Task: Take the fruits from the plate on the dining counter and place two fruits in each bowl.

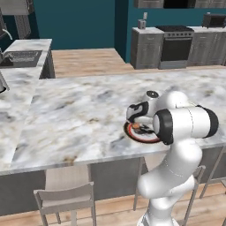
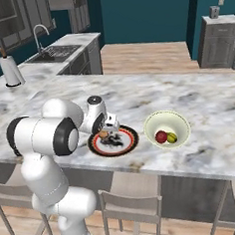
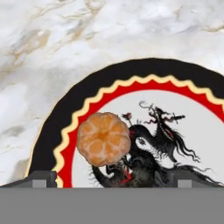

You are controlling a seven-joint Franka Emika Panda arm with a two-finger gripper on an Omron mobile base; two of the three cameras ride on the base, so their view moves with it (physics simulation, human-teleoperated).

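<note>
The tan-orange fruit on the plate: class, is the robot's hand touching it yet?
Apart. In the hand view the tan-orange fruit lies on the plate clear of both fingertips, with plate showing between them; the hand is open.

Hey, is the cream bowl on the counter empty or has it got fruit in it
Not empty: the cream bowl holds a dark red fruit and a yellow-green one, side by side.

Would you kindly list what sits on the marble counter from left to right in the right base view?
Paper towel roll → pincer over the tan-orange fruit → plate → cream-white bowl holding the dark red fruit, then the yellow-green fruit.
</note>
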